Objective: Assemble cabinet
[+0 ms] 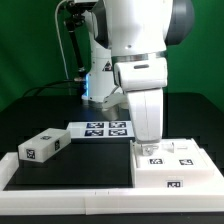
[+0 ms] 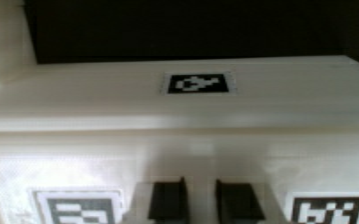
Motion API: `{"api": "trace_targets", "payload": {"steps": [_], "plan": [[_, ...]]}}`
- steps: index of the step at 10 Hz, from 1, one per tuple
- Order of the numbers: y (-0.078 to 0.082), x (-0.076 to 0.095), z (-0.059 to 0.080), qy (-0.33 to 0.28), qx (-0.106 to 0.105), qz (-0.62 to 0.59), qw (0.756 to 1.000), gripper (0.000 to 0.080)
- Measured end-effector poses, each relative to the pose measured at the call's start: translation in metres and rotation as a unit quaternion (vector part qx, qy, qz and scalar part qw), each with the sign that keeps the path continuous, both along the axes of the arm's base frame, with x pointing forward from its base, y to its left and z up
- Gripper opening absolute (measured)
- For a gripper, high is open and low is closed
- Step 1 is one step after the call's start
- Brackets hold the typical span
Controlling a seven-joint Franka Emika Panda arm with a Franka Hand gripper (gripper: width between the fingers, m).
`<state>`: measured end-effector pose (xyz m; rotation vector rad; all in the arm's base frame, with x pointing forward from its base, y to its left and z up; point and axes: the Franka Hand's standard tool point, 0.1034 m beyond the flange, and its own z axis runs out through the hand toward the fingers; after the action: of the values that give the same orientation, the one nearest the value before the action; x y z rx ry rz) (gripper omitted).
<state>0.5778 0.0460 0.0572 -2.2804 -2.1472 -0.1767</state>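
The cabinet (image 1: 176, 165) is the big white tagged box at the front of the exterior view's right. It fills the wrist view (image 2: 197, 120), with one tag on its upper face and two more low down. My gripper (image 1: 149, 148) is down on the cabinet's back-left part, its tips hidden behind the hand in the exterior view. In the wrist view the gripper (image 2: 201, 200) shows two dark fingers (image 2: 163, 200) close together, with a narrow white strip of the cabinet between them. The jaws look closed on that strip.
A small white tagged block (image 1: 45, 147) lies at the exterior view's left. The marker board (image 1: 105, 128) lies at the back middle. A white frame (image 1: 70, 187) borders the black mat. The arm's base stands behind.
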Motion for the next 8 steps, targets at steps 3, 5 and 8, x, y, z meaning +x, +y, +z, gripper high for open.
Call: {"api": "trace_targets", "payload": {"steps": [3,5,8], "plan": [[0.002,0.000,0.005,-0.003,-0.001,-0.002,1.000,0.0368],[0.001,-0.002,0.012,-0.014,-0.002,-0.010,1.000,0.0569],[-0.008,-0.021,0.033,-0.064,0.010,-0.092,0.994,0.0779]]}}
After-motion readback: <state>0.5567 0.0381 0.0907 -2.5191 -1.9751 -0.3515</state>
